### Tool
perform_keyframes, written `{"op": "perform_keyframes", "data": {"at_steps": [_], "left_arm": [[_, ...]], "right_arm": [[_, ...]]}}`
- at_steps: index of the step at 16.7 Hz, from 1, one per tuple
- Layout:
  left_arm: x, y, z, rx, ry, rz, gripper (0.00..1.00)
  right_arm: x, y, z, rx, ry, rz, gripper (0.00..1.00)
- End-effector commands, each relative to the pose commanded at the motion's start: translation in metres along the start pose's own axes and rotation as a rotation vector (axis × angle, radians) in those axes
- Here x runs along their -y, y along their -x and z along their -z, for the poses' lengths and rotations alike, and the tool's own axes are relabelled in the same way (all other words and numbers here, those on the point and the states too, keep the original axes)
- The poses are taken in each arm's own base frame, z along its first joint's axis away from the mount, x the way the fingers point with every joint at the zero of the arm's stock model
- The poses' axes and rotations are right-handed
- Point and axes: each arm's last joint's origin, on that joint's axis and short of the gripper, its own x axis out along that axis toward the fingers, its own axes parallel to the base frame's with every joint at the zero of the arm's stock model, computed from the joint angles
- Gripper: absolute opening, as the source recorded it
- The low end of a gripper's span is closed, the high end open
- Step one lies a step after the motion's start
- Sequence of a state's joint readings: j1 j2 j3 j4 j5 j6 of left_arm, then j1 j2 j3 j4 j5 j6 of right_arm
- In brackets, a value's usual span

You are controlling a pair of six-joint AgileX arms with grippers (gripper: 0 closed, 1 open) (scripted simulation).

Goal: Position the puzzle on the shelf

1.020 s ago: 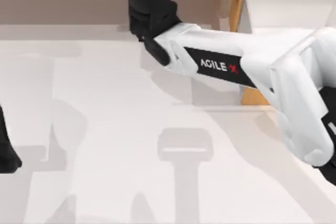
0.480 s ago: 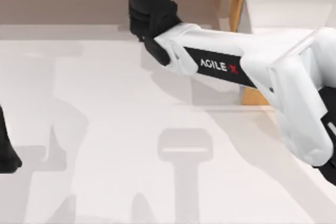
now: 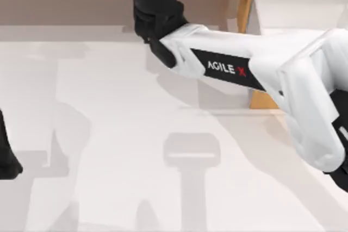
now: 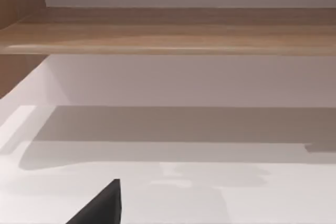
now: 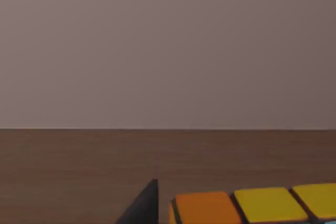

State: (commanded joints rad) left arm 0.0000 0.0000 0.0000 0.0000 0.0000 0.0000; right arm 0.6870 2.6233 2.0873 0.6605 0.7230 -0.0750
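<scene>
Puzzle (image 5: pixel 257 206) sits beside right tool (image 5: pixel 144 208) over shelf (image 5: pixel 79 171) board.

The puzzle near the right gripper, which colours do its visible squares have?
One orange and two yellow squares on the puzzle, best in the right wrist view.
</scene>
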Motion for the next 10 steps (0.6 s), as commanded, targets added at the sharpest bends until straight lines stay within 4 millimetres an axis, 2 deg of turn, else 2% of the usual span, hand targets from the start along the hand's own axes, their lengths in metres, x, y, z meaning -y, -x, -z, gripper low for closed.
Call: {"op": "perform_keyframes", "data": {"at_steps": [10], "left_arm": [[0.0000,0.0000,0.0000,0.000,0.000,0.000,1.00]], "right_arm": [[-0.0018,0.0015,-0.0002,0.000,-0.001,-0.004,1.00]]}}
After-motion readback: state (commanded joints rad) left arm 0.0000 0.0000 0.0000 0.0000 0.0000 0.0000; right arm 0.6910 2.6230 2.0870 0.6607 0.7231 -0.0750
